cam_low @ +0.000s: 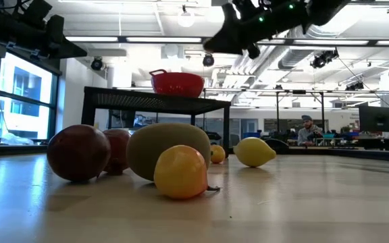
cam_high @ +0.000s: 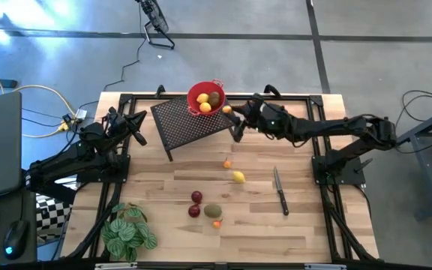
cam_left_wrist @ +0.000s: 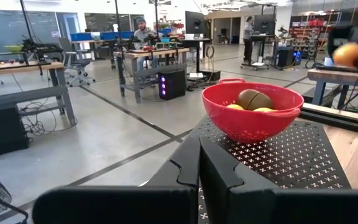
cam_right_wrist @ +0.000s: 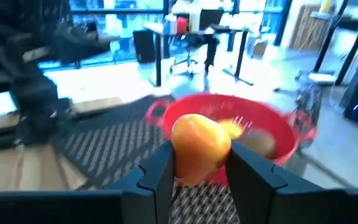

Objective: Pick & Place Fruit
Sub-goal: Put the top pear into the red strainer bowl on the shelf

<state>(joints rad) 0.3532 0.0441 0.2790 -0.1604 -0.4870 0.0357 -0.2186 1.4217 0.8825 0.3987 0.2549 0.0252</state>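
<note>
A small orange fruit [cam_right_wrist: 199, 140] sits between the fingers of my right gripper [cam_right_wrist: 197, 163], lifted above the black mesh stand [cam_high: 190, 124] just right of the red bowl [cam_high: 206, 98]. The bowl stands on the stand and holds a brown-green oval [cam_left_wrist: 253, 98] and yellow pieces. On the table lie a lemon [cam_high: 238, 177], a tiny orange fruit [cam_high: 227, 163], two dark red balls [cam_high: 195, 204], an olive-green oval [cam_high: 213, 211] and another tiny orange one [cam_high: 217, 223]. My left gripper [cam_left_wrist: 199, 168] waits shut at the table's left, by the stand's corner. My right gripper pinches the orange fruit by its two sides [cam_right_wrist: 180, 155] between its two fingers [cam_right_wrist: 160, 171]. The fingers come about level from the table's right side. The fruit is lifted clear of the stand, short of the bowl's rim.
A knife [cam_high: 280, 191] lies on the table's right part. A green leafy plant [cam_high: 128, 231] stands at the near left corner. The mesh stand fills the far middle of the table. Bare wood lies between the loose fruit and the near edge.
</note>
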